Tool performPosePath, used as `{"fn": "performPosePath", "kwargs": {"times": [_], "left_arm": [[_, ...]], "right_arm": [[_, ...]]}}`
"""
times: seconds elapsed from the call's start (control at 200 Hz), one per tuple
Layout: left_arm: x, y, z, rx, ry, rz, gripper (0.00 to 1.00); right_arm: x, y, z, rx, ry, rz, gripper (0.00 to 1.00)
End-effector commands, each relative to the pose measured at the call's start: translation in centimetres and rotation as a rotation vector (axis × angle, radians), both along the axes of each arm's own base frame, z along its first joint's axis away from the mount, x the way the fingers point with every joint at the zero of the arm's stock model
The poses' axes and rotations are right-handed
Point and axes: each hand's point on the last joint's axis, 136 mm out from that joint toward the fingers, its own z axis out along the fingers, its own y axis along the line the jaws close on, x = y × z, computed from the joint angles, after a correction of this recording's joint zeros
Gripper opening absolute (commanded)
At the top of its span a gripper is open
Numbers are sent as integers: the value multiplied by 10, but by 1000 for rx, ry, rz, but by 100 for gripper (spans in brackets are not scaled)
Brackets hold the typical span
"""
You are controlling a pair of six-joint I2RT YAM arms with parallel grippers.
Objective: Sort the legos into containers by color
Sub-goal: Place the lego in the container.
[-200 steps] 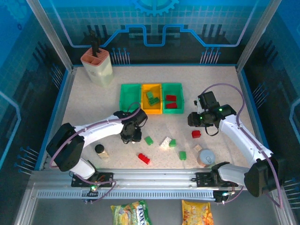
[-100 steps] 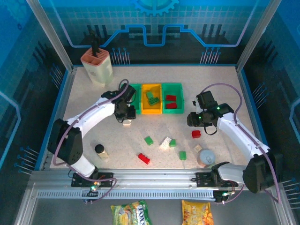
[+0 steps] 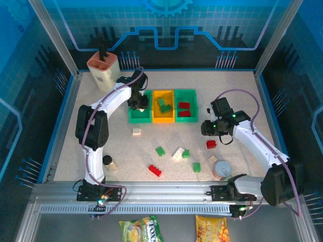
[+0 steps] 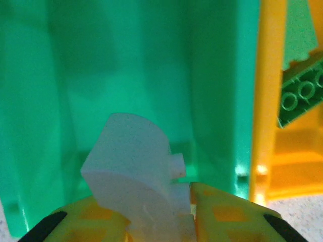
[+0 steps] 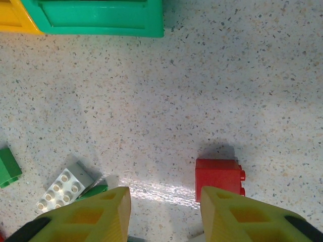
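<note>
- Left pincer [image 4: 164, 222] — clamped on white lego [image 4: 133, 161], over left green bin [image 4: 101, 60]. The hold is low on the brick, so it may tumble towards the yellow bin [image 4: 270, 101].
- Right pincer [image 5: 164, 212] — parted, empty, above red lego [image 5: 218, 176]. The brick sits off-centre, so a descent may knock it aside.

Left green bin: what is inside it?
The bin shows bare green floor and walls in the left wrist view. The white brick held in the left jaws covers its near part, so that part is unseen.
</note>
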Motion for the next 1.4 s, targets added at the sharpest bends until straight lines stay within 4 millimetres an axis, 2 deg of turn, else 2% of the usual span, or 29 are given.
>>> {"fn": "performPosePath", "kwargs": {"times": [0.0,0.305,0.47,0.805,0.905,1.121,1.396], "left_arm": [[9,11,-11,46,35,-25,29],[42,11,-35,74,21,-62,31],[49,10,-46,81,21,-67,32],[56,10,-51,86,0,-60,37],[57,9,-48,80,-9,-52,38],[51,7,-24,49,-46,-47,41],[24,7,8,-15,-73,-17,42]], "right_arm": [[1,3,3,-10,-4,25,42],[1,4,-2,-13,7,26,42],[3,4,-5,-14,13,24,42],[2,3,-7,-18,15,21,41],[2,4,-6,-13,14,19,41],[1,4,-1,-6,1,15,41],[0,8,3,3,-5,21,40]]}}
